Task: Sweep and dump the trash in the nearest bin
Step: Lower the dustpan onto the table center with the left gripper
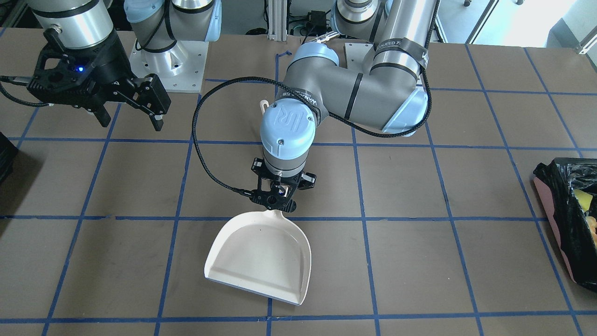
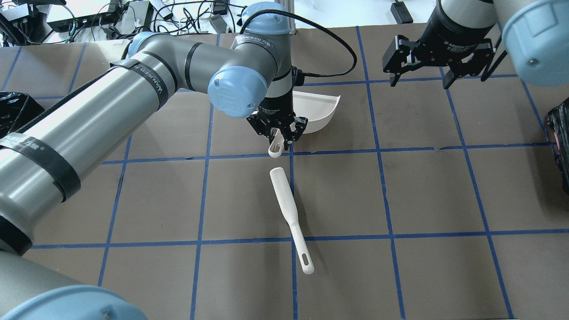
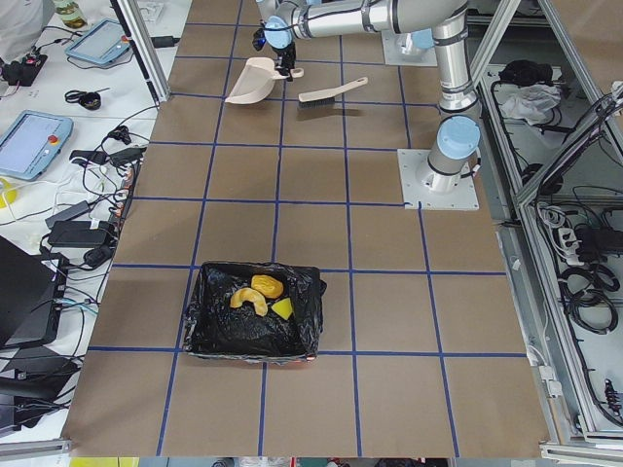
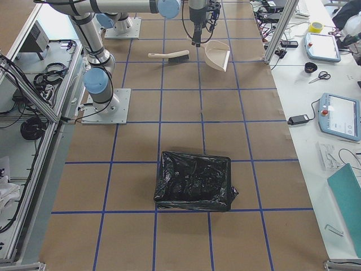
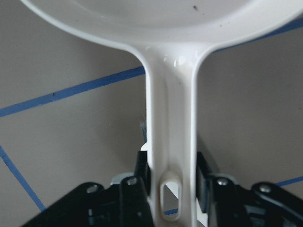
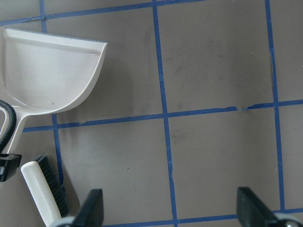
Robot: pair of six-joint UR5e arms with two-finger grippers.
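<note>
Grid-taped table [image 2: 426, 191], dustpan [image 1: 261, 252], brush [image 2: 289, 209], bin [image 3: 248, 336]

The left gripper [image 2: 278, 137] points down at the bench [image 2: 155, 200], its jaws closed on the handle of the white dustpan [image 2: 316, 113]. A white brush [image 2: 288, 209] lies flat just this side of it, not touching. Well off to the right, the right gripper [image 2: 420, 82] hangs with jaws spread, holding nothing. The crinkly black plastic of the bin [image 2: 13, 111] shows at the left edge.

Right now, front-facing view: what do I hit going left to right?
right gripper → dustpan → bin, with the trash inside it. The left gripper overlaps the dustpan at its handle, so it is left out of the order.
</note>
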